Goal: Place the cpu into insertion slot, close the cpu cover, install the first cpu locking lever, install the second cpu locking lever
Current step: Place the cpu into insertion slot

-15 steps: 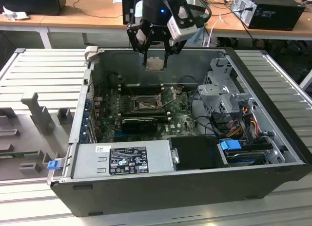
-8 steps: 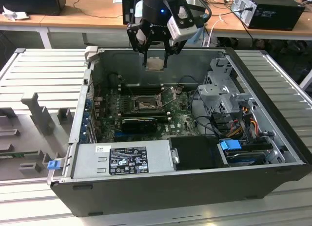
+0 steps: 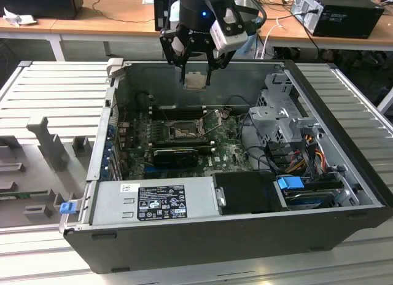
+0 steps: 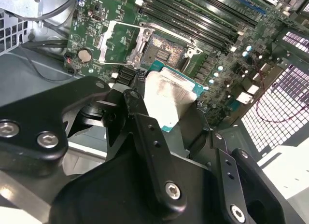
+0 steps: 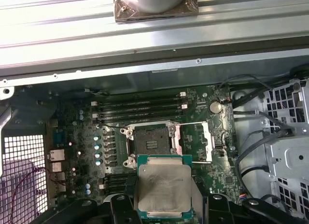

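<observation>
My gripper (image 3: pixel 195 83) hangs above the open computer case, shut on the cpu (image 3: pixel 195 80), a flat square chip with a silvery-tan face. In both wrist views the cpu (image 5: pixel 164 188) (image 4: pixel 169 96) sits flat between the black fingers (image 5: pixel 119 207), held by its opposite edges. The insertion slot (image 5: pixel 152 141) (image 4: pixel 166 51) is a dark square socket on the green board (image 3: pixel 227 153), below the chip and a short way off to one side. It lies bare. The cpu cover (image 5: pixel 195 142) (image 4: pixel 120 43), a thin metal frame, is swung open beside the slot.
Long black memory slots (image 5: pixel 140 108) run beside the socket. A black card (image 3: pixel 175 155) lies across the board toward the front. The power supply (image 3: pixel 156 202) fills the case front, and a drive cage (image 3: pixel 282 122) with cables (image 3: pixel 307 153) stands at the exterior view's right.
</observation>
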